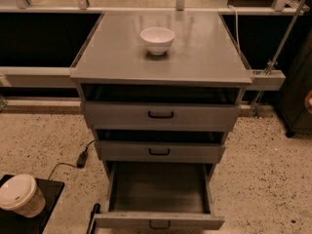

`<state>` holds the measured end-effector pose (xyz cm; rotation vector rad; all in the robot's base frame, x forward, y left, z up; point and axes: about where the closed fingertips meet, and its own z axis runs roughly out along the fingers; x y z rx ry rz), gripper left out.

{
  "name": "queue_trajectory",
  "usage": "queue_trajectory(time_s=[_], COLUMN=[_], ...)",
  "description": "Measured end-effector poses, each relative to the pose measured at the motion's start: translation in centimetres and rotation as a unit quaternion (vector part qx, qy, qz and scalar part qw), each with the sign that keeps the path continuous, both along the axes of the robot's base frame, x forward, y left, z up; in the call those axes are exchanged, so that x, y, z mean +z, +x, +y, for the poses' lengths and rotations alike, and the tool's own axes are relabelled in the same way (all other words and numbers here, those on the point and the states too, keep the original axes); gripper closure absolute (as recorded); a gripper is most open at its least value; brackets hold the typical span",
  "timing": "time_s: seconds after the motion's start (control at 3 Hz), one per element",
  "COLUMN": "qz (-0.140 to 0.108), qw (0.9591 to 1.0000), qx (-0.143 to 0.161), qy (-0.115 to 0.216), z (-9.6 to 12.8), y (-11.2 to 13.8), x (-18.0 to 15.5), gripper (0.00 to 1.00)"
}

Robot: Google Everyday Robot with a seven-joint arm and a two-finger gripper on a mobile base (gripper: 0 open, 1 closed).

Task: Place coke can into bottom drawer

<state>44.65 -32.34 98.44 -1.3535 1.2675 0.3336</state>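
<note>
i'm seeing only a reddish sliver (309, 102) off the desk's (204, 57) right edge | i'm reading it as gripper or coke can, grip state i cannot tell | bottom drawer (158, 191) is standing open under the front edge, down-left of the sliver

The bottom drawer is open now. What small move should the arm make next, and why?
Probably swing the gripper left, toward the space above the bottom drawer. The drawer is pulled out and its tray is open from above, so it looks ready. The gripper itself is out of view. Only a reddish sliver, perhaps the can, shows at the right edge, far from the drawer.
</note>
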Motion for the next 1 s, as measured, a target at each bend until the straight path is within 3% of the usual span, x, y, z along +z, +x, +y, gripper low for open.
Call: queue_trajectory(time_s=[0.33,0.67,1.0], qz=[0.036,0.036,0.054], qw=[0.9993,0.9993,0.9981], qx=[-0.009,-0.009,-0.014], qy=[0.004,0.004,0.024], z=[-0.7,-0.6,-1.3], y=[-2.1,-2.0,-1.3], x=[-3.2,-3.2,-5.3], gripper=[1.0,1.0,1.0])
